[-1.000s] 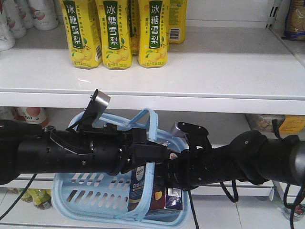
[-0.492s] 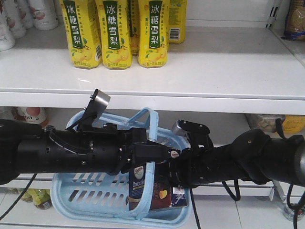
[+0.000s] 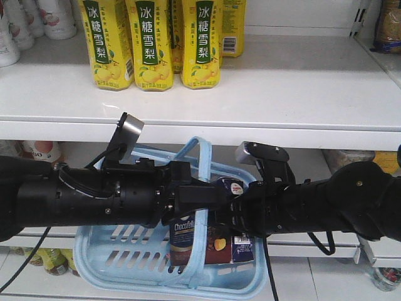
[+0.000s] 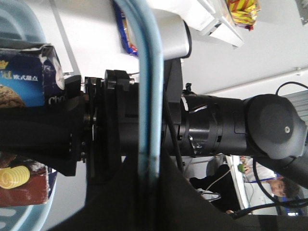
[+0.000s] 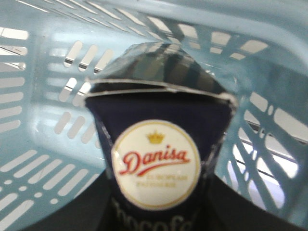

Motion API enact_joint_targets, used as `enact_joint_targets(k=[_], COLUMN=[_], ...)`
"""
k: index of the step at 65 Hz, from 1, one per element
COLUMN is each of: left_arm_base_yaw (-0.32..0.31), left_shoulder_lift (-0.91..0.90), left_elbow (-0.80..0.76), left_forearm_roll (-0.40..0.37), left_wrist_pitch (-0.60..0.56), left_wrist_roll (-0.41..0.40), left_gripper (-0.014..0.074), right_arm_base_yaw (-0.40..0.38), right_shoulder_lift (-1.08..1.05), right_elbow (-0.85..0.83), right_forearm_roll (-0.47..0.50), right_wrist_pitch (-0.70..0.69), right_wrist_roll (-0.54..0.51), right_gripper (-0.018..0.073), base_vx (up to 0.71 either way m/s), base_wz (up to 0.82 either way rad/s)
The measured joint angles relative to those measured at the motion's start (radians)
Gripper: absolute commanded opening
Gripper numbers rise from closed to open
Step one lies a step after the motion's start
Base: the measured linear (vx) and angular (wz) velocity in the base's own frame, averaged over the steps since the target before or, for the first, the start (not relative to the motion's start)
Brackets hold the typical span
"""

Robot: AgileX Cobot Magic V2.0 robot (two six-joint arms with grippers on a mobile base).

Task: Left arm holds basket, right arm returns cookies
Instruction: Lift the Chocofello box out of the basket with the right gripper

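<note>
Left tool [image 3: 199,195], black and pointed, is clenched on one thin loop handle [image 3: 202,145] of the basket [image 3: 119,251]. In the left wrist view the pale blue strap runs straight down into the dark jaws and is pinched there. The basket is smooth, slightly glossy light blue moulded plastic with rows of narrow slots cut through its walls. It hangs beneath the left tool, tipped a little, in front of the lower shelving. The left arm [image 3: 81,200] is a thick matte black cylinder with cables along it and a small silver-grey tab [image 3: 130,130] sticking up.

The carton [image 3: 185,235] of cookies stands upright inside the basket, toward its right half, below and just right of the left tool. It is a tall cardboard box in dark navy and brown, with white lettering, a cookie picture and a barcode on a side face. The right tool [image 3: 241,210] comes in from the right on its black right arm [image 3: 338,200] and sits at the carton's upper part, touching it. In the right wrist view the carton fills the middle. It shows a folded, peaked top and a round red-and-white logo with a gold crown. Dark tool parts lie tight against both of its lower sides: the right tool is grasping the carton.

Above, a flat white shelf [image 3: 282,81] carries yellow-labelled bottles [image 3: 150,44].
</note>
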Motion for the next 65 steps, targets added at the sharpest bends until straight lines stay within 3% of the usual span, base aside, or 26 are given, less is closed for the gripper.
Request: enact_joint_targets(k=[42,65], left_arm_base_yaw=[-0.001,-0.001], left_shoulder_lift=[0.001,0.001], left_elbow=[-0.002,-0.002], left_forearm_roll=[0.018,0.019], left_wrist_pitch=[-0.017,-0.017], left_wrist_roll=[0.001,0.001], left_gripper=[-0.0003,-0.0003], right_arm_base_yaw=[-0.010,-0.227], right_shoulder_lift=[-0.288,-0.566], right_elbow=[0.000,-0.003], right_forearm_roll=[-0.430,-0.522], right_wrist_pitch=[0.161,0.334], right_wrist_roll=[0.340,0.352], right_gripper=[0.0132,0.0133], base_vx=[0.00,0.00], base_wz=[0.00,0.00])
